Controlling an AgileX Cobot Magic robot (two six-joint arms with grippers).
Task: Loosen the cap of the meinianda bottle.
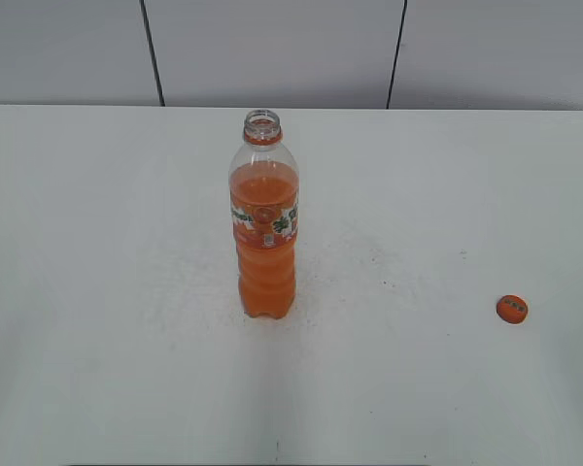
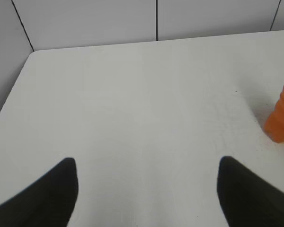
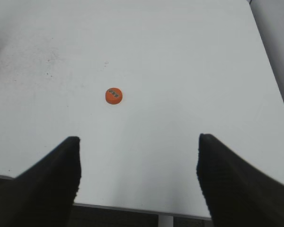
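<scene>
Orange meinianda bottle (image 1: pixel 263 228) upright (neck open), cap (image 1: pixel 512 309) lying apart, both grippers spread, empty.

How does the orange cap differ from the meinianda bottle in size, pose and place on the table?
The cap is small and lies flat, while the meinianda bottle is tall and stands upright. The cap rests alone toward the right of the table, apart from the bottle, which stands near the middle. The cap is opaque; the bottle is clear, with its mouth open. Both are orange in colour, and no end effector touches either.

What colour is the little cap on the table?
Orange cap, with a pale mark on top; right wrist view.
</scene>
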